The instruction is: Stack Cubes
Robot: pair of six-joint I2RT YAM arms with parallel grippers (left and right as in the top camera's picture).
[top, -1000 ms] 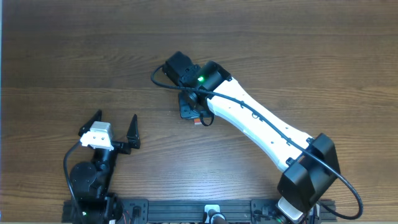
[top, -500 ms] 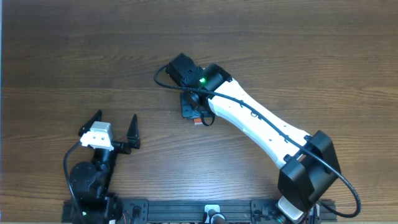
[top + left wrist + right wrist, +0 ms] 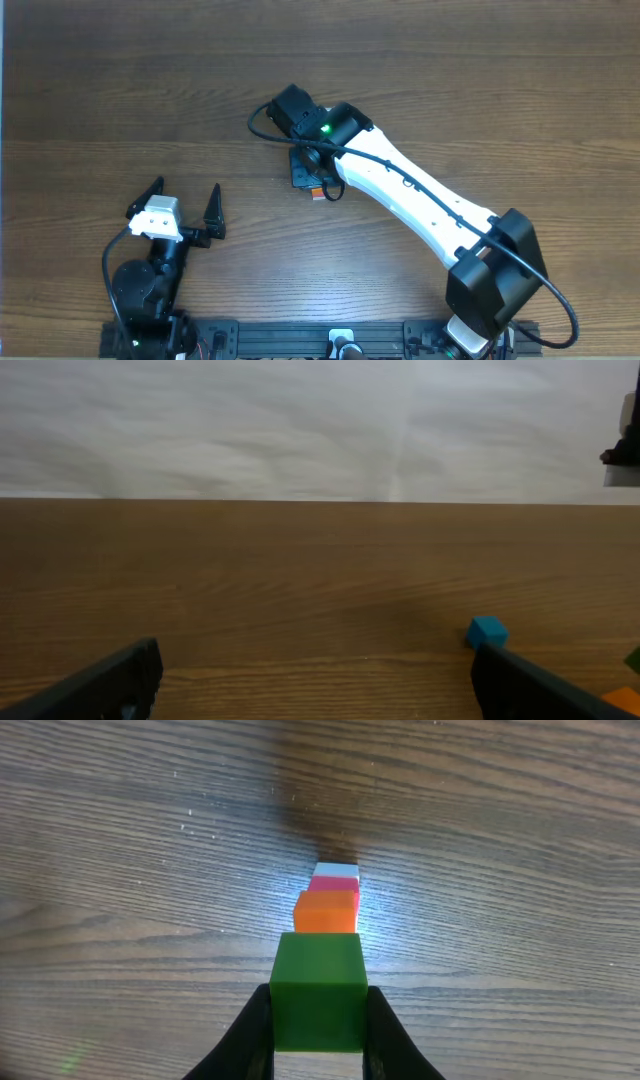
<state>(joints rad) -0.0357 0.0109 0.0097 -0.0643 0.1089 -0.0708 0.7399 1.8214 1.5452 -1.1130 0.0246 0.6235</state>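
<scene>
One broad brown wood-grain tabletop (image 3: 480, 90) carries everything, its far edge meeting a plain pale wall (image 3: 300, 420). The white right arm (image 3: 420, 200) reaches across to the middle, probably so that its load hangs squarely over the pile. Near its own base the left gripper (image 3: 187, 186) sits with fingers spread wide, holding nothing, out of the way. The right gripper (image 3: 318, 1020) pinches a small green cube (image 3: 318, 982) just over a small orange cube (image 3: 326, 912). A red cube (image 3: 335, 883) and a pale cube (image 3: 336, 870) peek from beyond, apparently lower tiers of the stack.
</scene>
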